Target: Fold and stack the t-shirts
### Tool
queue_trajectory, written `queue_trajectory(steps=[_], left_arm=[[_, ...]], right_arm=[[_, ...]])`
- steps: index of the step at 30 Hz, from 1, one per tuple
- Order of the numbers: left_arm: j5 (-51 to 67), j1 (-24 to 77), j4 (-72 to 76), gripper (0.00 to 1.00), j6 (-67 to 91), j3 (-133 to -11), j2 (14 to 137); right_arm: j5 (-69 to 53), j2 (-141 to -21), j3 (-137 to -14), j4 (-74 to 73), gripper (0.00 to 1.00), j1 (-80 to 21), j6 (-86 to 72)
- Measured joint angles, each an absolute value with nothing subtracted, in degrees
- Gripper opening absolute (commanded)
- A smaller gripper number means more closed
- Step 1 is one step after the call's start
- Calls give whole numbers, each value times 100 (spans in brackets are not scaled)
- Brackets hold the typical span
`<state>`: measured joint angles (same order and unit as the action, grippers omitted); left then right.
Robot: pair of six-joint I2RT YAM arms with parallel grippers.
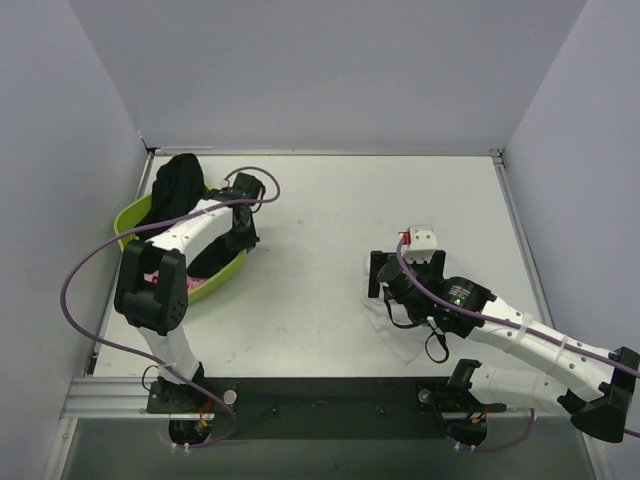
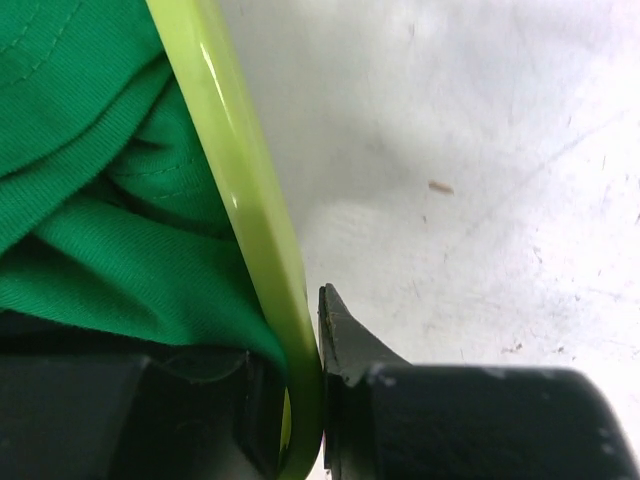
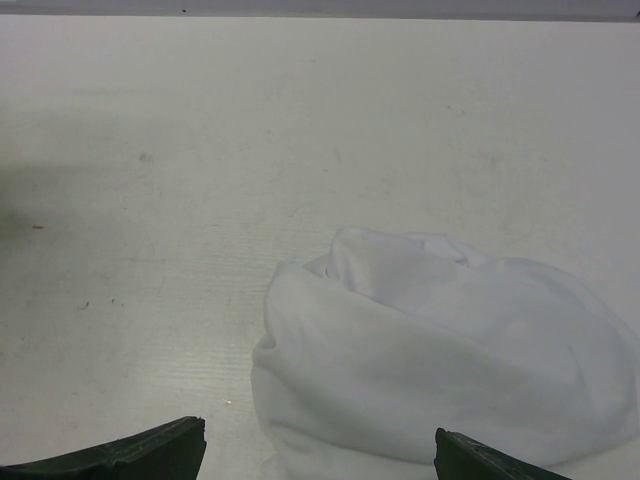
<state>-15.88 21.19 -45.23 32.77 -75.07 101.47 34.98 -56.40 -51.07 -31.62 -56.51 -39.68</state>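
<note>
Left gripper (image 2: 303, 400) clamped the rim of the lime basket (image 2: 235, 190); right gripper (image 3: 320, 455) hung spread above the crumpled white t-shirt (image 3: 440, 350).

white t-shirt (image 3: 440, 350); green t-shirt (image 2: 100, 210); black t-shirt (image 1: 180, 185); pink t-shirt (image 1: 152, 278); lime green basket (image 2: 250, 230); off-white table (image 1: 330, 200).

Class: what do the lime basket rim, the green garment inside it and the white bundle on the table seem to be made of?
The basket rim looks like hard glossy plastic: a bright highlight runs along it. The green garment seems matte knit cloth: fine ribbing, a stitched seam. The white bundle seems soft, thin, matte cloth in loose folds; fibre unclear.
</note>
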Motion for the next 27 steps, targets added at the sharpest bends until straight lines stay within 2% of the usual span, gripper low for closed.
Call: queue_trajectory(steps=[9, 27], left_arm=[[-1415, 1750, -4602, 0, 1949, -8536, 11080], [-996, 1181, -4152, 0, 148, -9365, 12016]], right_arm=[[3529, -5754, -5107, -3015, 100, -5824, -3968], [3586, -5376, -4698, -3028, 100, -6239, -4213]])
